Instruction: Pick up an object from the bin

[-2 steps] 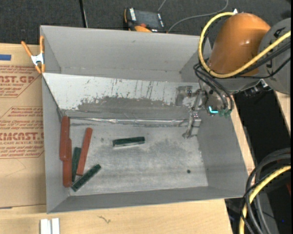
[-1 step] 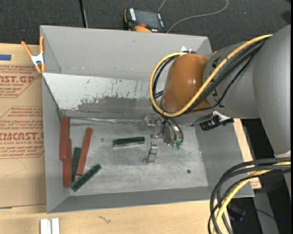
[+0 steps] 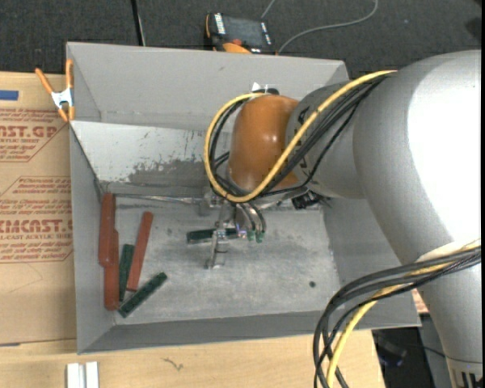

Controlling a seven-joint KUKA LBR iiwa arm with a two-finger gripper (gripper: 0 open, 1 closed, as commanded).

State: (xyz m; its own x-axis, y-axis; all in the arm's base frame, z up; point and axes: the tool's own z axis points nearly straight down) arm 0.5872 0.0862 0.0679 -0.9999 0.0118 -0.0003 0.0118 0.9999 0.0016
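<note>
My gripper [image 3: 229, 231] is low over the middle of the bin floor, under the arm's orange cover. A short dark green stick [image 3: 199, 235] pokes out to the left right at the gripper's tip; whether it is gripped or just lies beside the tip is hidden. Along the left wall lie three red-brown sticks, well apart from the gripper.
Two more dark green sticks lie at the lower left, one [image 3: 126, 265] between the red-brown ones and one [image 3: 143, 293] slanted near the front wall. The arm covers the bin's right side and back right corner.
</note>
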